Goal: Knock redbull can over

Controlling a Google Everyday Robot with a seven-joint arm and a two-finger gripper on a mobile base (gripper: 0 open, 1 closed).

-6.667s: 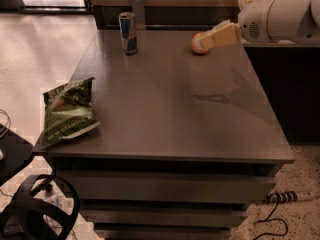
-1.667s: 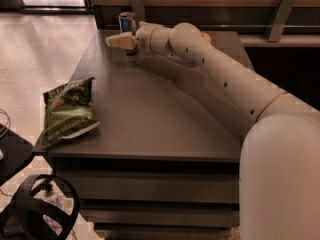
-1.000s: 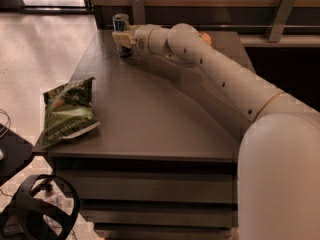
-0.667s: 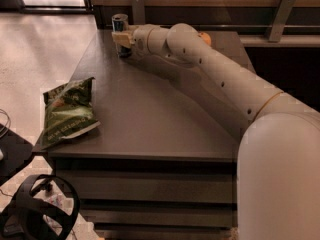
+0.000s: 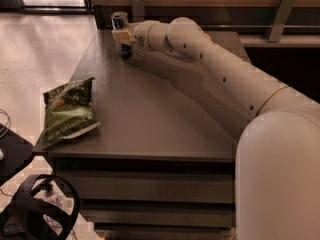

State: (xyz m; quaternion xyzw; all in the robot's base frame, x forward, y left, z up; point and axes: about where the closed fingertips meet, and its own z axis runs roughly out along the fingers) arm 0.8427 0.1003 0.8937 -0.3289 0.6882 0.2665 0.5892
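Observation:
The redbull can [image 5: 120, 22] stands at the far left corner of the dark table [image 5: 150, 114]. Its silver top and blue upper body show, and its dark base shows just below my gripper. It looks upright or leaning slightly to the left; I cannot tell which. My gripper [image 5: 121, 36] is at the can's middle, touching it from the right and hiding the can's mid part. My white arm [image 5: 210, 59] reaches across the table from the lower right.
A green snack bag [image 5: 67, 111] lies at the table's left front edge. A black coiled object [image 5: 42, 211] sits on the floor at the lower left. A wooden wall with metal brackets [image 5: 281, 9] runs along the back. The table's left edge is close to the can.
My arm swung from the far right across to the can. Over the last second the gripper and the can's top shifted slightly left; they have held about the same place since.

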